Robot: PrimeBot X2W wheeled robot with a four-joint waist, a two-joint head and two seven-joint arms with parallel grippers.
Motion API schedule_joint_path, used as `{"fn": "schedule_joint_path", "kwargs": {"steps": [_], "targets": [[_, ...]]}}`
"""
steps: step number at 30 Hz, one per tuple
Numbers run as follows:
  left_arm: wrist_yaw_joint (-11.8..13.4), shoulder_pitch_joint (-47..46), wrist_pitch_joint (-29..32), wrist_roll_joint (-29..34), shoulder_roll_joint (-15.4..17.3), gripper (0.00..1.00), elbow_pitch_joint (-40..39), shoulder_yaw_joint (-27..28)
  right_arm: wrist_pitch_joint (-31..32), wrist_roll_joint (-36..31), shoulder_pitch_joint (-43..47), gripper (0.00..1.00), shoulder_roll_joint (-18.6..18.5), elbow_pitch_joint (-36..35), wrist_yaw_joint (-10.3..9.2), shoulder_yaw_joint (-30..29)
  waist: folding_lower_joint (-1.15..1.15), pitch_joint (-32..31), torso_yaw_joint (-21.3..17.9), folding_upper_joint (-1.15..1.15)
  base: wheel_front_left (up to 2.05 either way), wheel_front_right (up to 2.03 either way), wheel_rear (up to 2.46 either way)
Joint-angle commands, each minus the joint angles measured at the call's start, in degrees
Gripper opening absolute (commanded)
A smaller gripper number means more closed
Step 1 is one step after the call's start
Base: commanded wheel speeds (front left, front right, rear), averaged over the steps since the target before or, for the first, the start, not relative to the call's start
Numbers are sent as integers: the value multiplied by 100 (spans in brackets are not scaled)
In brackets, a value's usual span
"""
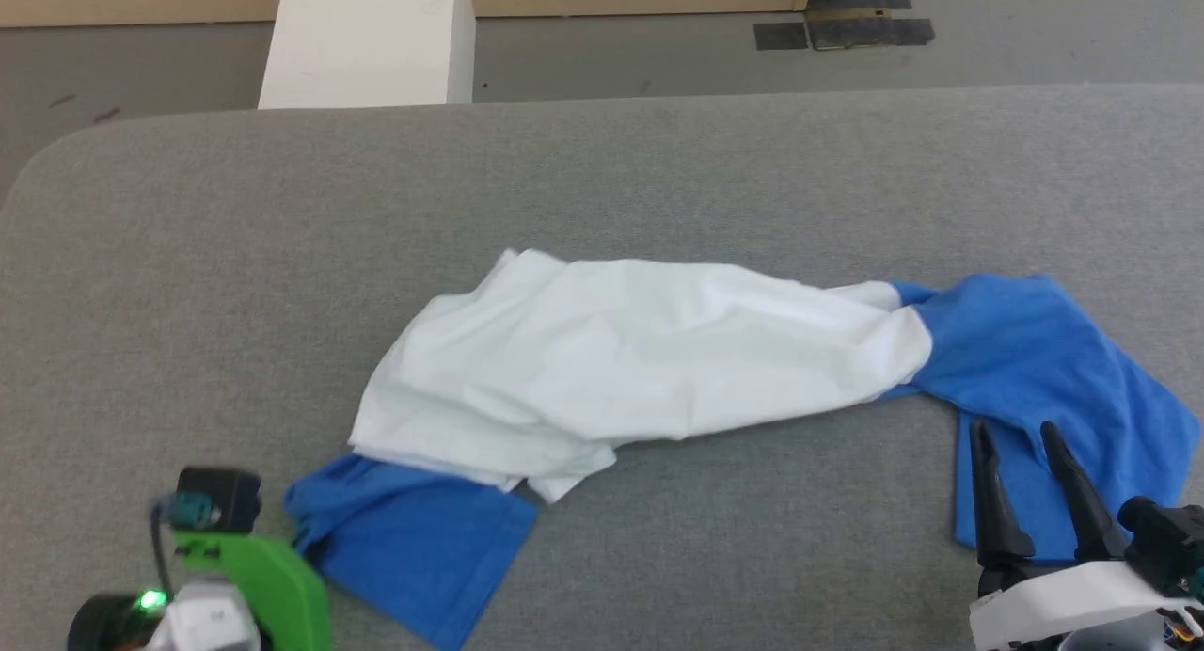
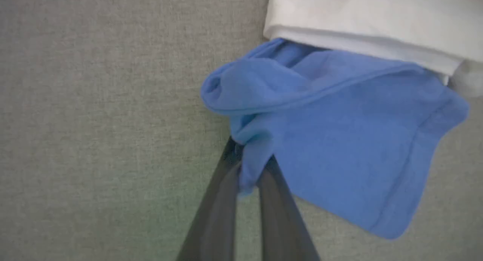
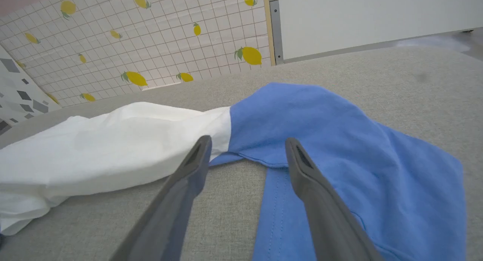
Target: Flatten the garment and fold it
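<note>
The left gripper [image 2: 249,159] pinched a blue sleeve fold of the garment [image 1: 640,350], bunched across the grey table [image 1: 658,162]; the right gripper [image 1: 1016,436], fingers apart, angled low over its other blue end, open tabletop beyond.

No legible text, labels, brands or numbers anywhere in view. Garment [image 1: 640,350] shows no readable print or tag, just plain white and blue cloth.

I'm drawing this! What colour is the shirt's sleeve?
Blue; the sleeve shows best in the left wrist view.
</note>
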Motion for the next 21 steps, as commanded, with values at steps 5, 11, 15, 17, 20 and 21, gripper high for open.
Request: {"fn": "schedule_joint_path", "kwargs": {"steps": [5,11,15,17,20,21], "targets": [[303,381,-316,118,-13,52,-60,147,72,-78,-28,100,4,-2,-8,-10,0,99,149,0,0,0,0],[-36,139,-1029,-309,-630,100,-371,172,111,-116,-50,100,4,17,-8,-30,0,91,214,0,0,0,0],[-202,-41,-1259,-562,-845,100,-964,241,135,-127,-38,100,4,23,-8,-33,0,70,239,0,0,0,0],[-167,-168,-1332,-519,-858,100,-1235,300,146,-124,-40,100,4,27,-8,-22,0,63,243,0,0,0,0],[-8,-460,-1394,-315,-845,100,-1418,385,152,-110,-50,100,4,33,-8,8,0,70,242,0,0,0,0],[46,-564,-1379,-202,-807,100,-1381,384,149,-103,-55,100,4,41,-8,18,0,74,241,0,0,0,0]]}}
